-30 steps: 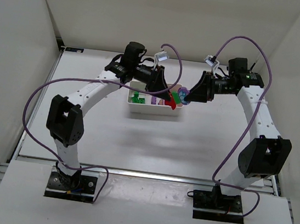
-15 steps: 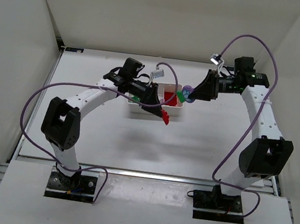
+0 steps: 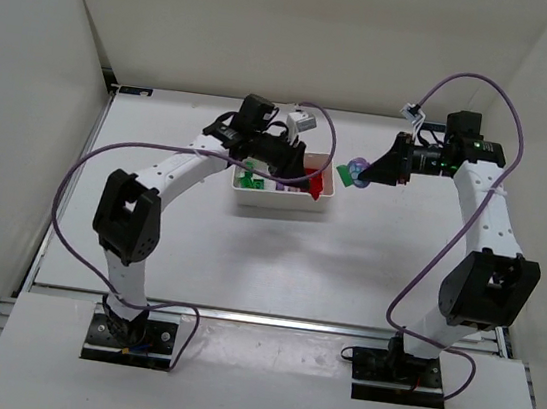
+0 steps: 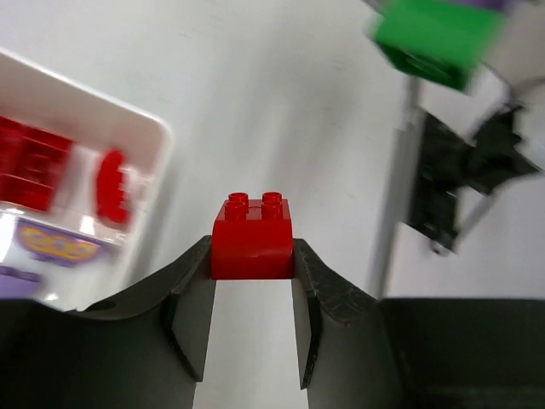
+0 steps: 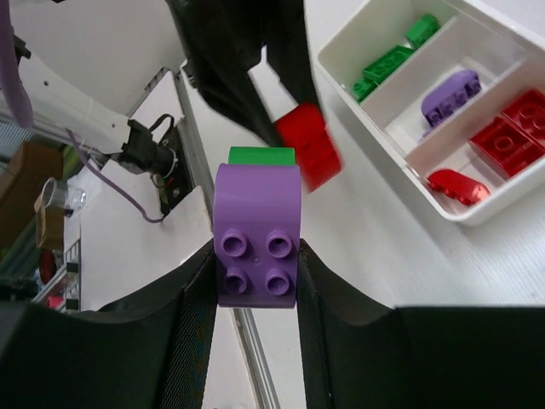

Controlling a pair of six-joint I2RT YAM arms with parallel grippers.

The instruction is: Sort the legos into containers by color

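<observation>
- Now pulled free, the red brick [image 4: 252, 240] sits clamped in the left gripper [image 4: 252, 249] above the right end of the tray [image 3: 273, 205], by the far edge of the tabletop [image 3: 246, 261].
- The right gripper [image 5: 256, 256], drawn back rightward, clamps the purple-and-green pair [image 5: 256, 239]: still unsplit.

1. Tray [image 4: 158, 141], left wrist view: cut off by the left edge. The red bricks [image 4: 32, 166] and purple piece [image 4: 53, 245] inside are smeared, studs unreadable.
2. Green brick [image 4: 430, 36], same view: blurred, cropped by the top edge. The right arm [image 4: 464, 170] behind it is a dark smear.
3. Red brick [image 4: 252, 237]: both flanks covered by the left jaws.
4. Right wrist view: the green brick is a sliver behind the purple brick [image 5: 257, 234], their join hidden. The red brick is blurred. The tray runs out at the top and right edges.
5. Top view: the left arm [image 3: 261, 147] hides the tray's far side. The bricks inside are too small to count.
</observation>
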